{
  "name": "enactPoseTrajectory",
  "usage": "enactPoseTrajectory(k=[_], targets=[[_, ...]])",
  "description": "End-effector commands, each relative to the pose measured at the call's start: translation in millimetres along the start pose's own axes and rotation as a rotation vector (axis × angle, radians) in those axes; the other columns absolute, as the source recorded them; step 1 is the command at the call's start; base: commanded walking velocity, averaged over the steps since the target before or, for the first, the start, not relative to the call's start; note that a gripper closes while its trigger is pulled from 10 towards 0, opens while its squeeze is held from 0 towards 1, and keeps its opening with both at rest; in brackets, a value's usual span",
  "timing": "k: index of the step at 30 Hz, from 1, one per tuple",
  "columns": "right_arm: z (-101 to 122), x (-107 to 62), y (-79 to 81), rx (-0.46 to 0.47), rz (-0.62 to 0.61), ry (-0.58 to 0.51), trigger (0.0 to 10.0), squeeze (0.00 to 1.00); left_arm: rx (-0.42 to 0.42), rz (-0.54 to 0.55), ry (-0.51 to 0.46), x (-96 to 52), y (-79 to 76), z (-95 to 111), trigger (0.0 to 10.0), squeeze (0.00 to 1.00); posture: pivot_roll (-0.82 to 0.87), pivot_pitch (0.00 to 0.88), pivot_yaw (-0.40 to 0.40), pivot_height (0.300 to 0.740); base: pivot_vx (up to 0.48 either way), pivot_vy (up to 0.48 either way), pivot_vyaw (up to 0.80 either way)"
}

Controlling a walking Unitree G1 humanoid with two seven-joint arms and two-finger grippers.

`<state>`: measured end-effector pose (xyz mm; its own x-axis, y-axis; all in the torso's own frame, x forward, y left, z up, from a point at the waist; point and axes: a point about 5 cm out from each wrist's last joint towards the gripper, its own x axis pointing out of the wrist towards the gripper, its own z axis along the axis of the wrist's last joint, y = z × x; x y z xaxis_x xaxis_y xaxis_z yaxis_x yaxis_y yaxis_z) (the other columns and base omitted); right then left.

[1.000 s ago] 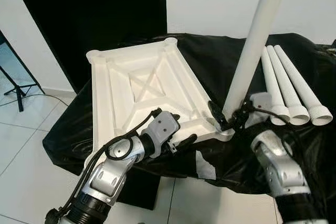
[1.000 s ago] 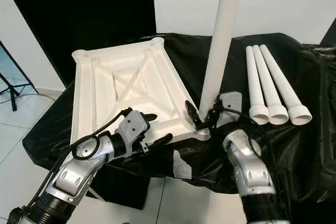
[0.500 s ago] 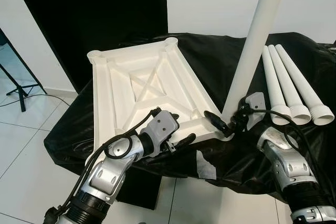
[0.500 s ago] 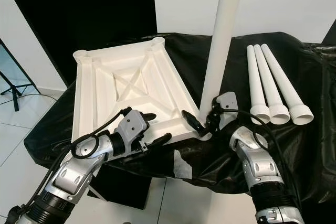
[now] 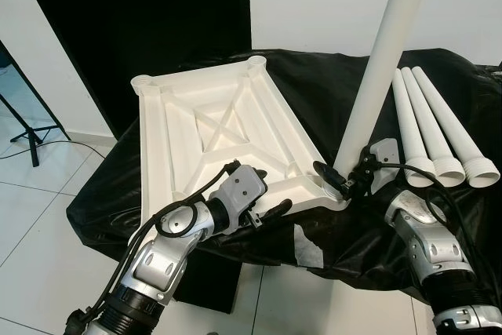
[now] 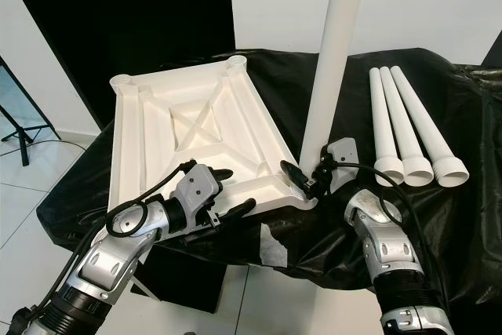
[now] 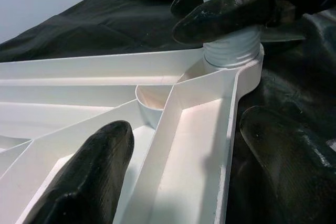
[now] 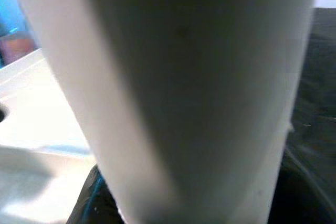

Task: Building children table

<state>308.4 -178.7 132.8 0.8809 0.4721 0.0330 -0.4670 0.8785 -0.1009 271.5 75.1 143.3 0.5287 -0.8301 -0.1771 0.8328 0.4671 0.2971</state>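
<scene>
Upturned white tabletop lies on the black-draped bench. At its 5 o'clock corner an upright leg stands socketed, pinched by the right hand. Left hand, fingers spread, straddles the near rim. Three spare legs lie at 3 o'clock.

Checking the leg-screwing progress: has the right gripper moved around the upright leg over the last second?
Yes. The right gripper has swung rightward around the upright leg, away from the tabletop. Its wrist now sits nearer the three spare legs.

Left gripper spread wide, right gripper clamped.
</scene>
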Motion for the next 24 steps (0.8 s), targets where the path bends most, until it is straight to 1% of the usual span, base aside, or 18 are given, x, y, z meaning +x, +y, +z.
enactPoseTrajectory(k=[1,3,5,9,12,15,17,18,19,21,22,24], targets=[[-4.8,-2.0,-3.7,-0.007,-0.096,0.037,10.0,0.0,0.017,0.014,0.008,-1.9,4.6,-0.6,10.0,0.0,0.01,0.0,0.035,0.74,0.0,0.0,0.0],[-6.8,-2.3,-1.8,0.005,-0.145,0.049,10.0,0.0,0.017,0.015,0.008,-2.0,4.7,-0.5,10.0,0.0,0.01,0.0,0.035,0.74,0.0,0.0,0.0],[-7.3,-2.7,-0.4,0.012,-0.159,0.05,10.0,0.0,0.017,0.015,0.008,-2.0,4.6,-0.5,10.0,0.0,0.01,0.0,0.035,0.74,0.0,0.0,0.0],[-12.0,-8.2,11.9,0.039,-0.334,0.066,10.0,0.0,0.017,0.017,0.007,-1.9,4.4,-0.4,10.0,0.0,0.0,0.0,0.031,0.74,0.0,0.0,0.0],[-12.2,-8.6,13.6,0.05,-0.351,0.065,10.0,0.0,0.017,0.017,0.007,-2.0,4.4,-0.4,10.0,0.0,0.0,0.0,0.031,0.74,0.0,0.0,0.0],[-10.1,-9.7,25.5,0.067,-0.451,0.046,10.0,0.0,0.017,0.017,0.007,-1.9,4.5,-0.7,10.0,0.0,0.0,0.0,0.03,0.74,0.0,0.0,0.0],[-10.1,-9.7,25.5,0.067,-0.451,0.046,10.0,0.0,0.017,0.017,0.007,-1.9,4.5,-0.7,10.0,0.0,0.0,0.0,0.03,0.74,0.0,0.0,0.0],[-9.2,-10.5,28.7,0.069,-0.49,0.042,10.0,0.0,0.016,0.017,0.006,-1.9,4.6,-0.6,10.0,0.0,0.0,0.0,0.03,0.74,0.0,0.0,0.0],[-9.2,-10.5,28.7,0.069,-0.49,0.042,10.0,0.0,0.016,0.017,0.006,-1.9,4.6,-0.6,10.0,0.0,0.0,0.0,0.03,0.74,0.0,0.0,0.0],[-10.0,-11.5,37.0,0.083,-0.548,0.048,10.0,0.0,0.016,0.016,0.005,-1.8,4.6,-0.5,10.0,0.0,0.0,0.0,0.032,0.74,0.0,0.0,0.0],[-10.0,-11.5,37.0,0.083,-0.548,0.048,10.0,0.0,0.016,0.016,0.005,-1.8,4.6,-0.5,10.0,0.0,0.0,0.0,0.032,0.74,0.0,0.0,0.0],[-10.0,-12.1,44.1,0.091,-0.575,0.05,10.0,0.0,0.016,0.011,0.005,-1.9,4.0,-0.6,10.0,0.0,0.0,0.0,0.04,0.74,0.0,0.0,0.0]])
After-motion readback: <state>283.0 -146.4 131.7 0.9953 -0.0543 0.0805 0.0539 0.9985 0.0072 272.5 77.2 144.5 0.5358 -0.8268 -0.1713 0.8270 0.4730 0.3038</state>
